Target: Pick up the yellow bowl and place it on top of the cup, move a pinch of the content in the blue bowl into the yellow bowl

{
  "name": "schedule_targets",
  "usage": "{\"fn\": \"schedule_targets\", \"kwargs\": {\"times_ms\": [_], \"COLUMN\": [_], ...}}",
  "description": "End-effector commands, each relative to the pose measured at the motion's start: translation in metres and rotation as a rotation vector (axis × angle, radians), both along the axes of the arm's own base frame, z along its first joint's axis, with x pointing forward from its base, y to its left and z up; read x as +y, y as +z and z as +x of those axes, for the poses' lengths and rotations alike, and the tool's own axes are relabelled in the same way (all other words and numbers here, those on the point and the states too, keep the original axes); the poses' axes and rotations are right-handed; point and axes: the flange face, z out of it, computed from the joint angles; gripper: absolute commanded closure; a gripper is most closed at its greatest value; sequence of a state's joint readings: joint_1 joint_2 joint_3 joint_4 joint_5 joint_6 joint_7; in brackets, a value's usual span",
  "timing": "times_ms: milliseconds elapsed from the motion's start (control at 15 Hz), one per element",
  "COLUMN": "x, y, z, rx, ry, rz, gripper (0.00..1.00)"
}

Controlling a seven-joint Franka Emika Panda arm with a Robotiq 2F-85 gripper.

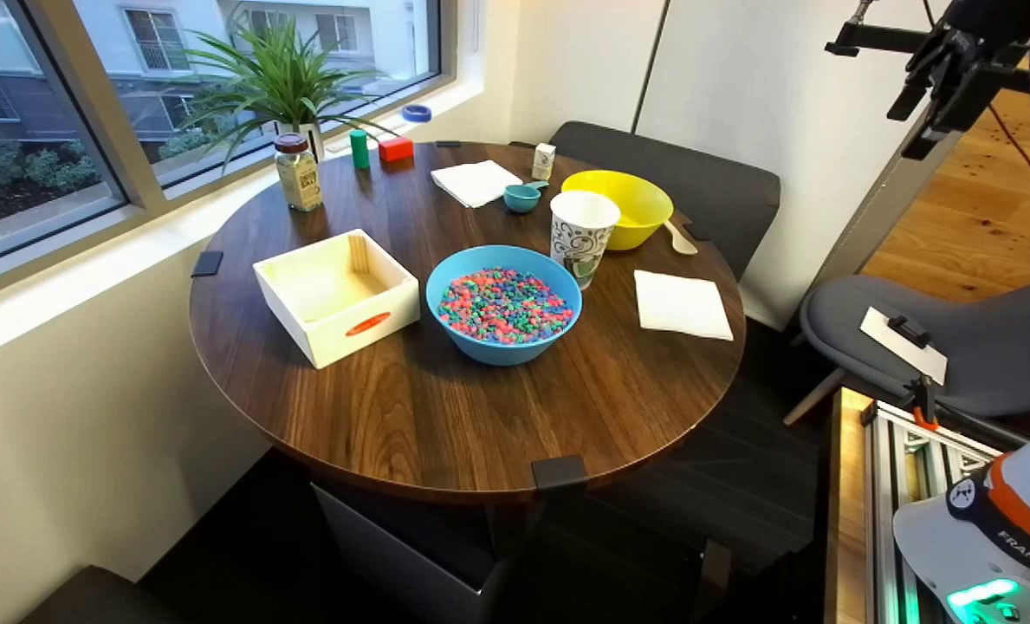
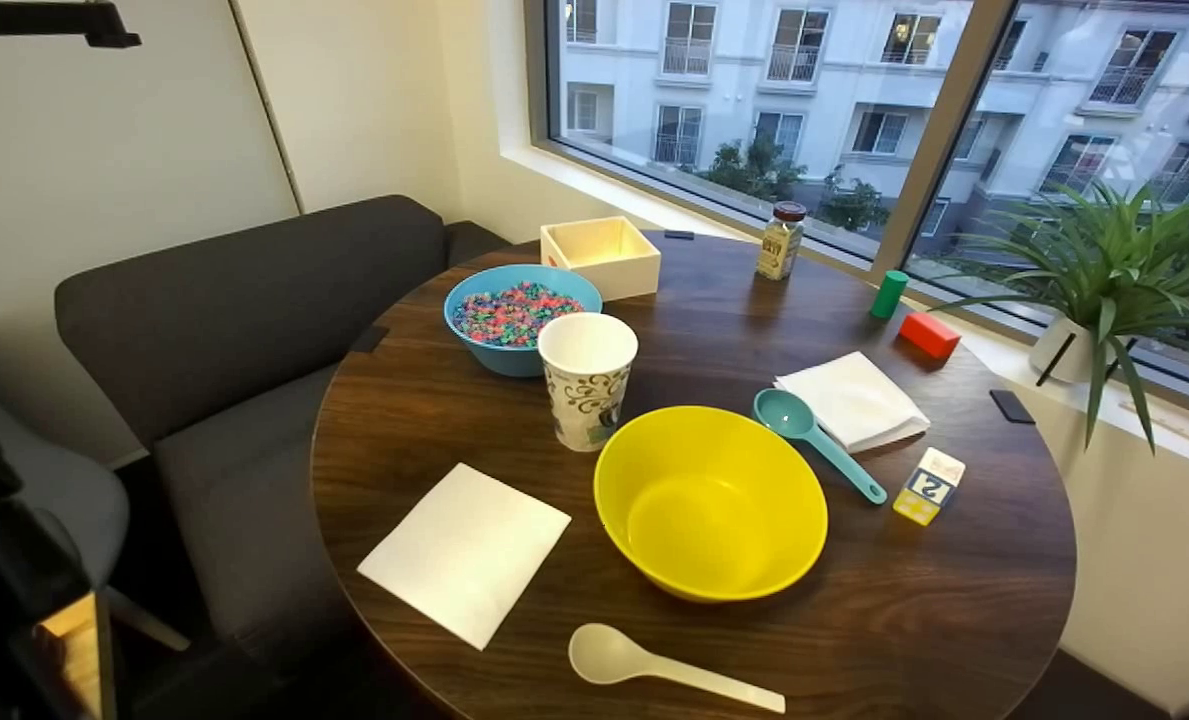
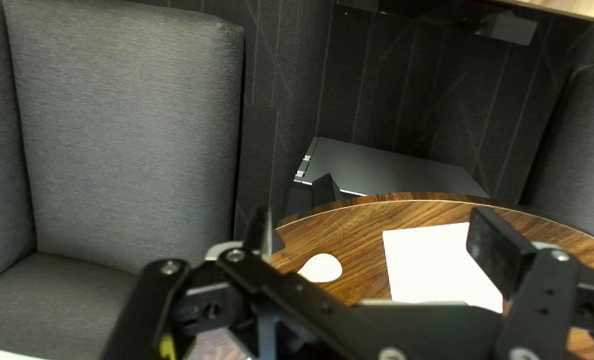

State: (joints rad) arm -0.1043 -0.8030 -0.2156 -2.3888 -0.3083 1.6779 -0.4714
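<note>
Table (image 1: 445, 425), in an exterior view: round, dark wood grain; places below follow that view.
Yellow bowl (image 1: 640, 212): wide, plain, upright on the table, far right.
Blue bowl (image 1: 504, 354): upright on the table, nearer and further left than the yellow bowl.
Content (image 1: 504, 308): many small bits, pink, green, blue and violet, spread across the inside of the blue bowl.
Cup (image 1: 582, 238): white, dark scroll pattern, upright on the table between the two bowls; contact with the yellow bowl cannot be told.
Gripper (image 3: 374, 232): fingers (image 3: 499, 250) spread wide in the wrist view, holding nothing; raised at right, well apart from bowls and cup.
Wooden box (image 1: 333, 340): pale, open-topped, red oval mark on one side; left of the blue bowl, just beside it.
White napkin (image 1: 682, 303): folded, flat, at right.
Scoop (image 1: 523, 199): teal, left of the yellow bowl.
Napkin stack (image 1: 474, 182): white, far side, just left of the scoop.
Spoon (image 1: 680, 240): pale, right of the yellow bowl.
Small block (image 1: 543, 161): pale, standing, beyond the scoop.
Jar (image 1: 300, 182): dark red lid, upright, far left.
Green cylinder (image 1: 359, 149): upright, far edge.
Red block (image 1: 396, 149): far edge, right of the green cylinder.
</note>
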Motion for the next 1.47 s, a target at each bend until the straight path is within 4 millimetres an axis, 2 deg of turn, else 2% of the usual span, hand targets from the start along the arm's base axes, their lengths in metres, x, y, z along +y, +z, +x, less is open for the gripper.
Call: {"fn": "schedule_targets", "kwargs": {"times_ms": [0,133,400,800,1067,1200,1267,1400], "x": [0.010,0.025,0.042,0.041,0.036,0.038,0.037,0.036], "y": [-0.021,-0.034,-0.062,-0.103,-0.126,-0.134,-0.125,-0.133], "z": [0.011,0.020,0.037,0.072,0.094,0.103,0.094,0.099], "rx": [-0.008,-0.033,-0.136,-0.338,-0.401,-0.397,-0.397,-0.389], "ry": [-0.064,-0.136,-0.336,-0.608,-0.759,-0.768,-0.733,-0.744], "rz": [-0.003,0.023,0.027,0.080,0.130,0.164,0.135,0.149], "gripper": [0.00,0.00,0.00,0.00,0.00,0.00,0.00,0.00]}}
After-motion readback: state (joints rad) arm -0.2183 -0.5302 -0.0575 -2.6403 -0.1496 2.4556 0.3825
